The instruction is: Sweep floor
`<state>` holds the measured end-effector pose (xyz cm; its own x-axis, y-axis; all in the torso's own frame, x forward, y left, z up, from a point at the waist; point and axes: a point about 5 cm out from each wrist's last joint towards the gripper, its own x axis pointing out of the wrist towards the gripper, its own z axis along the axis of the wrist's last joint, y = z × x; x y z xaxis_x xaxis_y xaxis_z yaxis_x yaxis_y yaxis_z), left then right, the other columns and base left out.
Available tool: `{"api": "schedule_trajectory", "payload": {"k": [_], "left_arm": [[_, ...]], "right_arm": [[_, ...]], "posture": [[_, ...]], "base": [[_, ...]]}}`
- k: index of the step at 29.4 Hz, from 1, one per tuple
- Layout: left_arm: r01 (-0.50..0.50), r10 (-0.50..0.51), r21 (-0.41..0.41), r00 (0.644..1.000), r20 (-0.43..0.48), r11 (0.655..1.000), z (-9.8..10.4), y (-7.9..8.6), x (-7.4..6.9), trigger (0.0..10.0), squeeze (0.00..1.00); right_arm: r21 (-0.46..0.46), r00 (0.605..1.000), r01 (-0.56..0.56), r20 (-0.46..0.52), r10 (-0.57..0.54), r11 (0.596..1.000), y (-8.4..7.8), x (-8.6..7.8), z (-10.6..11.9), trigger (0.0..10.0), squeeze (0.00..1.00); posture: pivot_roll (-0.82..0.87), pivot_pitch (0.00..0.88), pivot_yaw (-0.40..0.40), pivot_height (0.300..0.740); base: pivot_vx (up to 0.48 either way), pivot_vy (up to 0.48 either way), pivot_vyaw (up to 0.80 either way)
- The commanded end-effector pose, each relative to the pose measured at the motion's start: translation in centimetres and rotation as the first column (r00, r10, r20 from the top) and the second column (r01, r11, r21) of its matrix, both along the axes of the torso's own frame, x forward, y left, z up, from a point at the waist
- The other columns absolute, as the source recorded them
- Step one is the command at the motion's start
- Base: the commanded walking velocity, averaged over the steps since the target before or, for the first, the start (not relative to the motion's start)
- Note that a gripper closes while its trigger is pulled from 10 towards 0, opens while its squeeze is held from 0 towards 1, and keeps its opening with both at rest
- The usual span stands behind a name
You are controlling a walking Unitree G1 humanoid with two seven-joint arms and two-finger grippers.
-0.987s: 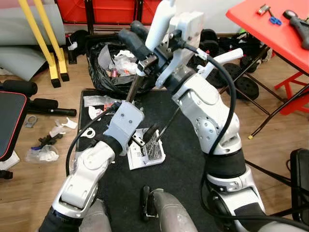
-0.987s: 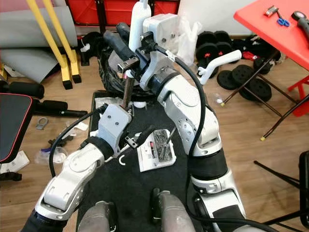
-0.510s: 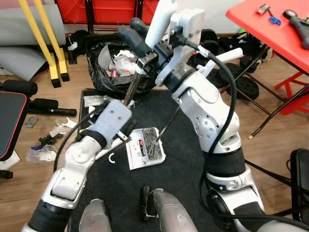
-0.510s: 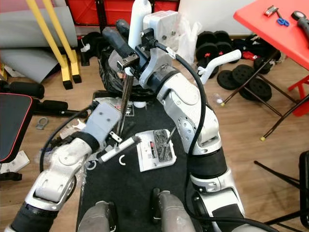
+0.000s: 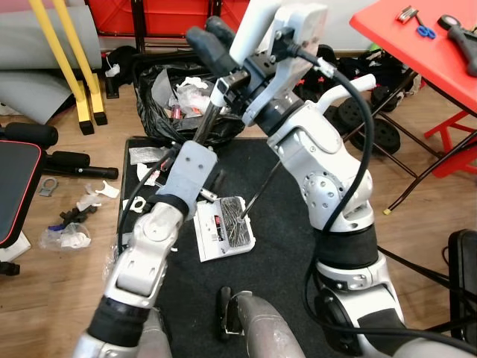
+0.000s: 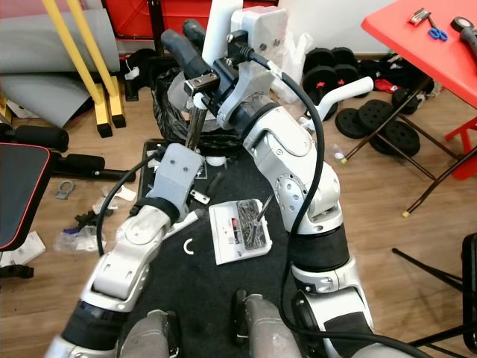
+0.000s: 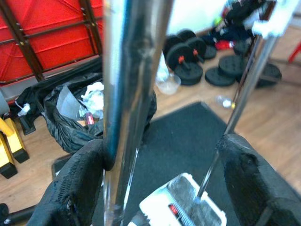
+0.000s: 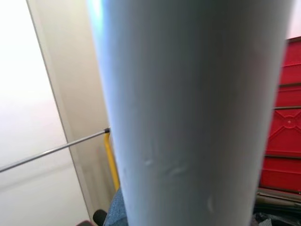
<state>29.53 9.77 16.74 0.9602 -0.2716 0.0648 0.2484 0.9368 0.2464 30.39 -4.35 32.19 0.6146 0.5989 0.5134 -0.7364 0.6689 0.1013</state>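
In the left eye view, the right gripper (image 5: 223,56) is reaching high and far over the black mat (image 5: 283,246), its fingers clamping around the white broom handle (image 5: 253,26), while the left gripper (image 5: 212,183) is sitting lower on the metal pole (image 5: 207,127) near the black trash bag (image 5: 179,104). A white dustpan (image 5: 223,230) holding dark debris is lying on the mat just right of the left arm. Scraps of litter (image 5: 71,224) are lying on the wooden floor (image 5: 45,298) to the left. In the right eye view, a red table (image 6: 428,37) is standing far right, with weight plates (image 6: 387,127) beneath it. In the left wrist view, the black fingers (image 7: 70,188) are standing apart, with the pole touching one of them. In the right wrist view, the white handle is sitting blurred right against the lens.
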Motion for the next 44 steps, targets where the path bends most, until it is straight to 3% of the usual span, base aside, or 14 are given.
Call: {"api": "schedule_trajectory", "payload": {"k": [1, 2, 3, 5, 18, 28, 29, 32, 33, 39, 40, 42, 43, 44], "left_arm": [[0.032, -0.032, -0.023, 0.999, -0.007, 0.999, -0.5, -0.8, -0.2, 3.4, 0.0], [0.032, -0.032, -0.023, 0.999, -0.007, 0.999, -0.5, -0.8, -0.2, 3.4, 0.0], [0.03, -0.03, -0.022, 1.0, 0.005, 0.999, -0.5, -0.9, -0.2, 0.6, 0.0], [0.02, -0.019, -0.027, 0.999, 0.032, 0.999, -0.4, -0.9, -0.2, 0.0, 0.0], [0.007, -0.002, -0.036, 0.992, 0.123, 0.999, 0.4, -0.9, -0.2, 0.0, 0.0], [0.01, -0.002, -0.046, 0.987, 0.158, 0.999, 1.1, -0.5, 0.1, 0.0, 0.0], [0.013, -0.006, -0.042, 0.986, 0.166, 0.999, 1.2, -0.3, 0.1, 0.0, 0.0], [0.013, -0.006, -0.042, 0.986, 0.166, 0.999, 1.2, -0.3, 0.1, 0.0, 0.0], [0.019, -0.012, -0.04, 0.986, 0.167, 0.999, 1.2, -0.2, 0.1, 0.0, 0.0], [0.058, -0.052, -0.028, 0.984, 0.169, 0.998, 1.1, -0.3, 0.0, 0.0, 0.0], [0.075, -0.072, -0.015, 0.983, 0.172, 0.997, 1.0, -0.4, -0.1, 0.0, 0.0], [0.087, -0.084, -0.005, 0.981, 0.173, 0.996, 1.0, -0.4, -0.1, 0.0, 0.0], [0.105, -0.104, 0.003, 0.979, 0.174, 0.995, 1.0, -0.5, -0.2, 0.0, 0.0], [0.116, -0.116, 0.008, 0.978, 0.174, 0.993, 0.9, -0.5, -0.2, 0.0, 0.0]], "right_arm": [[0.066, 0.998, -0.036, 0.046, 0.033, 0.997, 0.0, -0.7, 1.2, 10.0, 0.0], [0.066, 0.998, -0.036, 0.046, 0.033, 0.997, 0.0, -0.7, 1.2, 10.0, 0.0], [0.073, 0.998, -0.037, 0.045, 0.034, 0.997, 0.0, -0.6, 1.3, 10.0, 0.0], [0.085, 0.998, -0.041, 0.041, 0.037, 0.996, -0.1, -0.6, 1.5, 10.0, 0.0], [0.123, 0.999, -0.051, 0.019, 0.049, 0.991, -0.3, -0.4, 2.1, 10.0, 0.0], [0.086, 0.999, -0.038, -0.004, 0.038, 0.996, -0.5, -0.1, 1.7, 10.0, 0.0], [0.084, 0.998, -0.069, 0.021, 0.067, 0.994, -0.8, -0.4, 1.8, 10.0, 0.79], [0.084, 0.998, -0.069, 0.021, 0.067, 0.994, -0.8, -0.4, 1.8, 10.0, 0.79], [0.075, 0.996, -0.081, 0.032, 0.079, 0.994, -0.9, -0.5, 1.8, 10.0, 1.0], [-0.038, 0.982, -0.155, 0.103, 0.158, 0.987, -2.1, -1.0, 2.3, 10.0, 1.0], [-0.111, 0.972, -0.183, 0.131, 0.197, 0.977, -2.7, -1.2, 2.5, 10.0, 0.82], [-0.162, 0.964, -0.2, 0.145, 0.224, 0.966, -3.1, -1.3, 2.6, 10.0, 0.82], [-0.208, 0.957, -0.217, 0.148, 0.25, 0.954, -3.7, -1.4, 2.6, 10.0, 0.01], [-0.234, 0.953, -0.227, 0.147, 0.266, 0.945, -4.0, -1.4, 2.7, 10.0, 0.01]], "posture": [[-0.15, 0.157, -0.169, 0.74], [-0.15, 0.157, -0.169, 0.74], [-0.15, 0.156, -0.17, 0.74], [-0.15, 0.156, -0.17, 0.74], [-0.15, 0.153, -0.172, 0.74], [-0.16, 0.152, -0.171, 0.74], [-0.15, 0.152, -0.17, 0.74], [-0.15, 0.152, -0.17, 0.74], [-0.15, 0.151, -0.17, 0.74], [-0.15, 0.151, -0.169, 0.74], [-0.15, 0.151, -0.167, 0.74], [-0.15, 0.151, -0.167, 0.74], [-0.15, 0.15, -0.166, 0.74], [-0.15, 0.151, -0.166, 0.74]], "base": [[0.0, 0.0, 0.0], [0.0, 0.0, 0.0], [0.0, 0.0, 0.0], [0.0, 0.0, 0.0], [0.0, 0.0, 0.0], [0.0, 0.0, 0.0], [0.0, 0.0, 0.0], [0.0, 0.0, 0.0], [0.0, 0.0, 0.0], [0.0, 0.0, 0.0], [0.0, 0.0, 0.0], [0.0, 0.0, 0.0], [0.0, 0.0, 0.0], [0.0, 0.0, 0.0]]}}
